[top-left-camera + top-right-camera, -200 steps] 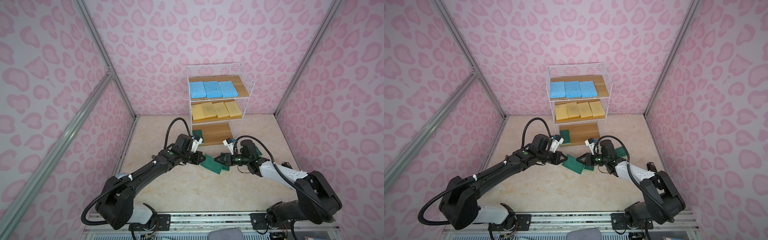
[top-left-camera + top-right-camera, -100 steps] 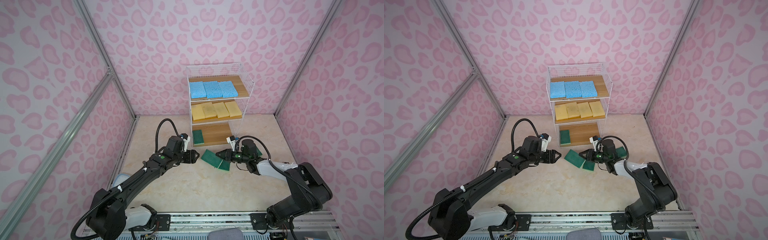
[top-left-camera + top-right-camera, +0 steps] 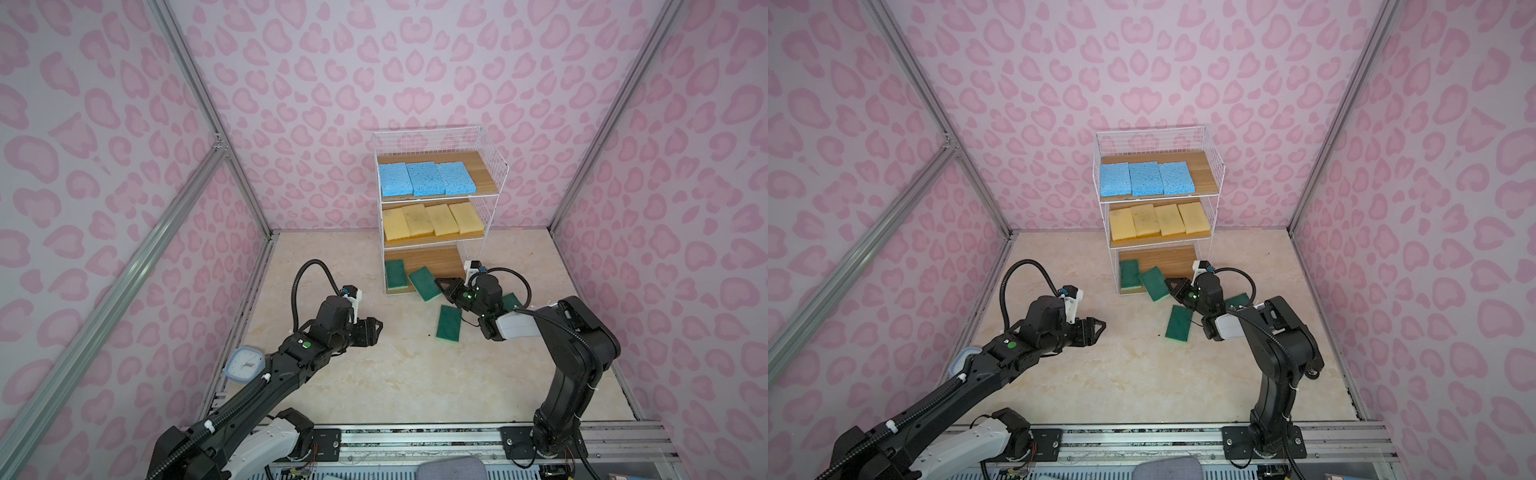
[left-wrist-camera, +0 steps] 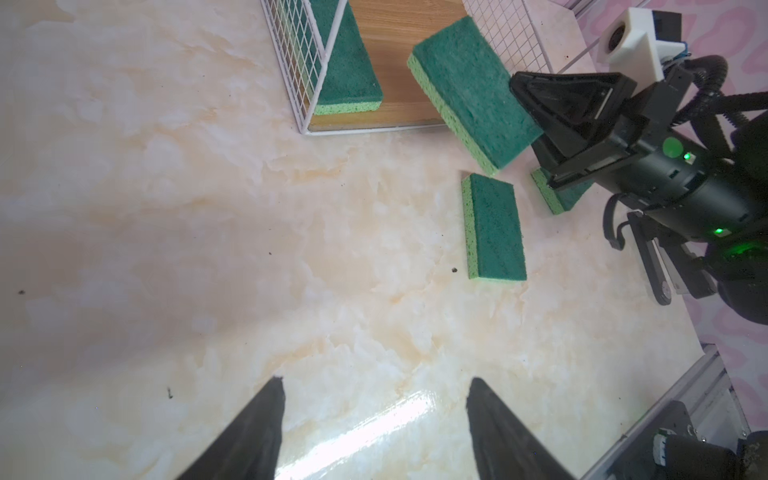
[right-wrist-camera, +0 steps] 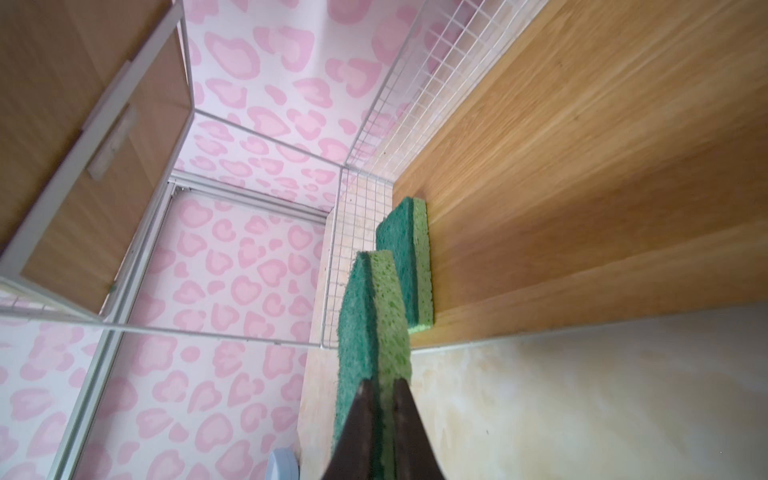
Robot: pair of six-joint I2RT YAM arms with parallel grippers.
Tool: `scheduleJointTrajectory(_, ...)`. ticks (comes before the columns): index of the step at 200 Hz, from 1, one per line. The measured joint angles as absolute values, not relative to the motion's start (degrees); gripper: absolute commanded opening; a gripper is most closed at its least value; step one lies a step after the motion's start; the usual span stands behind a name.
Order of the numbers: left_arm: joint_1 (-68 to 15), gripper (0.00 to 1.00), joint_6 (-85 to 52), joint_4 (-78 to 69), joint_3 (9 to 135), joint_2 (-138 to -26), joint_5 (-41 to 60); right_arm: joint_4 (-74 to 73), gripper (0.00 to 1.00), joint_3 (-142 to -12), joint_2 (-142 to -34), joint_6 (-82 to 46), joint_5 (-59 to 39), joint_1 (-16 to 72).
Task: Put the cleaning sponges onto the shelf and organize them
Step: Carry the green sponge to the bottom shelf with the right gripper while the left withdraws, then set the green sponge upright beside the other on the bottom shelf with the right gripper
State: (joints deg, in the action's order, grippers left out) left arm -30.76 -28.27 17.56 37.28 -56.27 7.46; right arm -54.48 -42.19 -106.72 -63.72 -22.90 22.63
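The green sponge (image 3: 424, 284) is clamped at one end in the right gripper (image 3: 441, 286), tilted over the front edge of the shelf (image 3: 494, 166) at its bottom board (image 3: 432, 259).

Risk: the free end snags the front wire (image 4: 365, 129) or nudges the placed sponge (image 3: 395, 274).

The board beside that sponge is bare. The left gripper (image 3: 376, 330) hangs open and empty, well clear.

Shelf (image 3: 493, 166): top 3 sponges (image 3: 426, 178), middle 4, bottom 1; floor (image 3: 374, 374) 2.

Shelf's bottom board (image 3: 432, 259) lies bare beside one green sponge (image 3: 395, 274)
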Motion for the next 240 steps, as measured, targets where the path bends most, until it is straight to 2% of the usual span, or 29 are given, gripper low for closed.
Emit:
scheduleJointTrajectory(47, -30.79, 0.7, -29.21, 17.82, 33.87, -52.03, 7.03, -58.57, 0.12, -45.17, -111.83, -64.53, -11.38, 25.63)
scheduleJointTrajectory(97, -31.24, 0.69, -29.98, 17.82, 31.86, -49.87, 7.11, -58.78, 0.12, -50.83, -117.67, -64.25, -4.6, 26.94)
scheduleJointTrajectory(161, -32.14, 0.69, -30.98, 17.8, 30.35, -48.25, 7.29, -55.48, 0.12, -59.31, -122.8, -62.72, -1.58, 27.86)
scheduleJointTrajectory(240, -32.36, 0.68, -31.0, 17.85, 30.35, -47.86, 7.25, -49.43, 0.15, -63.18, -125.8, -61.91, 0.36, 28.14)
